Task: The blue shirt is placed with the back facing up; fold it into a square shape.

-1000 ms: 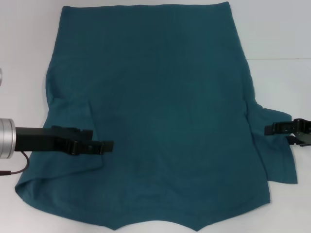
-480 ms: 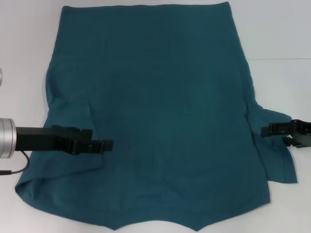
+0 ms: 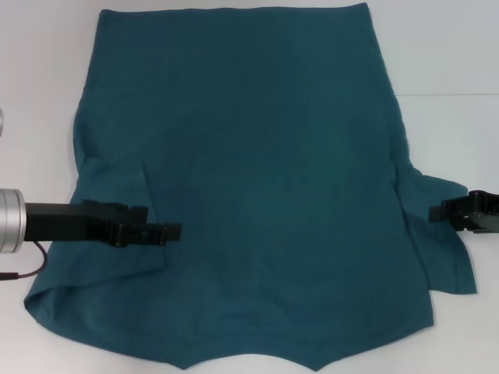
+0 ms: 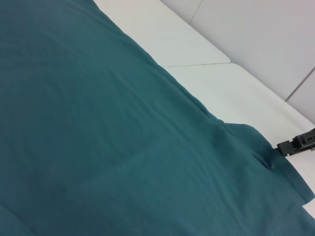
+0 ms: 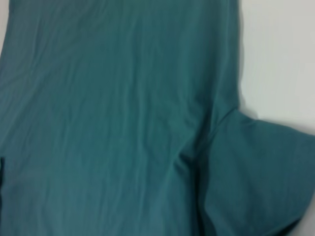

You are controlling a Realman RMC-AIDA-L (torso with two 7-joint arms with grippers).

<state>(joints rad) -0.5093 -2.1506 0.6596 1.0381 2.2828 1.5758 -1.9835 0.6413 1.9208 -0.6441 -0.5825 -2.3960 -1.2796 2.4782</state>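
Observation:
The blue shirt [image 3: 265, 179] lies spread flat on the white table [image 3: 452, 54], plain back up, hem at the far side and collar at the near edge. My left gripper [image 3: 158, 231] reaches in over the left sleeve [image 3: 109, 187], well above the cloth. My right gripper [image 3: 435, 212] is at the edge of the right sleeve [image 3: 446, 257]; it also shows far off in the left wrist view [image 4: 284, 147]. The shirt fills most of the left wrist view [image 4: 98, 123] and the right wrist view [image 5: 123, 123].
Bare white table shows to the left [image 3: 39, 93] and right of the shirt. A seam [image 3: 448, 95] runs across the table on the right. A thin dark cable [image 3: 27, 269] hangs from my left arm by the near left edge.
My left gripper has stayed still over the sleeve. My right gripper has closed slightly. The shirt lies as before.

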